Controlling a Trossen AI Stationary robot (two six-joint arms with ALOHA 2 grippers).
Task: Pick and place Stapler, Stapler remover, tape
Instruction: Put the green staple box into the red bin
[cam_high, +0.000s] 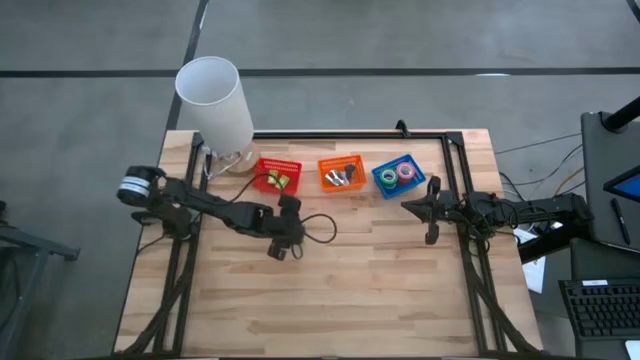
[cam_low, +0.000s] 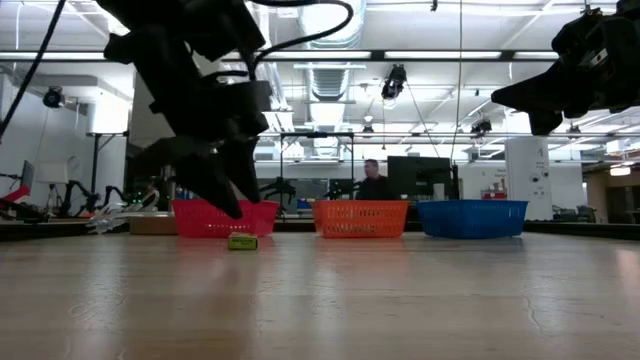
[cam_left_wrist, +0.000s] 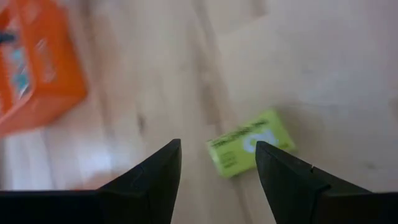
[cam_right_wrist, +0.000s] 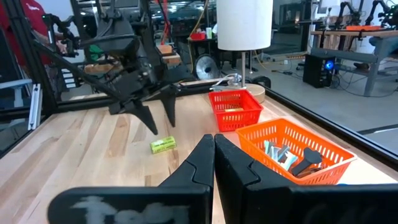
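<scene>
A small lime-green box (cam_left_wrist: 250, 142) lies flat on the wooden table, in front of the red basket (cam_low: 224, 217). It also shows in the low view (cam_low: 242, 241) and the right wrist view (cam_right_wrist: 163, 145). My left gripper (cam_left_wrist: 217, 155) is open and hangs just above the box, fingers pointing down, clear of it (cam_low: 225, 195). In the high view my left gripper (cam_high: 281, 248) covers the box. Green tape (cam_high: 388, 176) and pink tape (cam_high: 405, 172) lie in the blue basket (cam_high: 380, 186). I cannot make out the other rolls. My right gripper (cam_right_wrist: 214, 149) is shut and waits raised near the blue basket (cam_high: 408, 206).
Three baskets stand in a row along the far side: red (cam_high: 278, 175), orange (cam_high: 341, 172) holding grey and dark tools (cam_right_wrist: 286, 155), and blue. A white lamp (cam_high: 215, 100) stands at the far left corner. A black cable loop (cam_high: 320, 225) lies beside my left gripper. The near half of the table is bare wood.
</scene>
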